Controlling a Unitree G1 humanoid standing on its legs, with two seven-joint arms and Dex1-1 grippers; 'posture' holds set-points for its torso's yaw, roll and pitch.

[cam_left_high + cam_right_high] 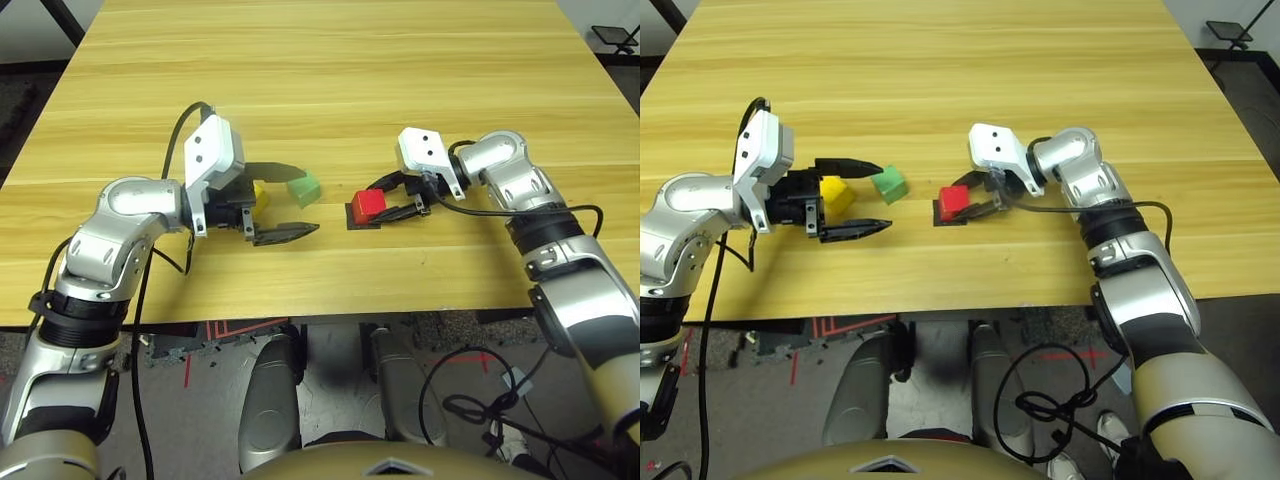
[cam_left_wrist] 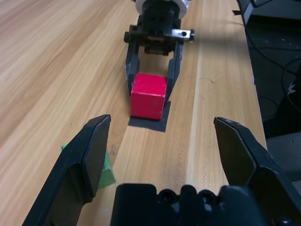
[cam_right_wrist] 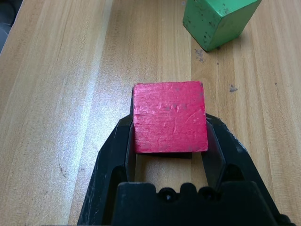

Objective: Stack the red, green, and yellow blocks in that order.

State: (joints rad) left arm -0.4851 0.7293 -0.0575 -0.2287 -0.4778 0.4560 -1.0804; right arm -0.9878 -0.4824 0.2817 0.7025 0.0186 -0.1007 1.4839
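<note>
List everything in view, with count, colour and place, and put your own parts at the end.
red block: one, red, over the black patch, between the right pincer's fingers
green block: one, green, on the table between the two pincers, farther from the robot than the red block
yellow block: one, yellow, at the left pincer
square patch: one, black, flat on the table
table: one, pale wood, before the robot
cables on floor: several, black, beyond the table's near edge
left pincer: one, black, open, over the table
right pincer: one, black, shut on the red block
arms: two, silver and black
</note>
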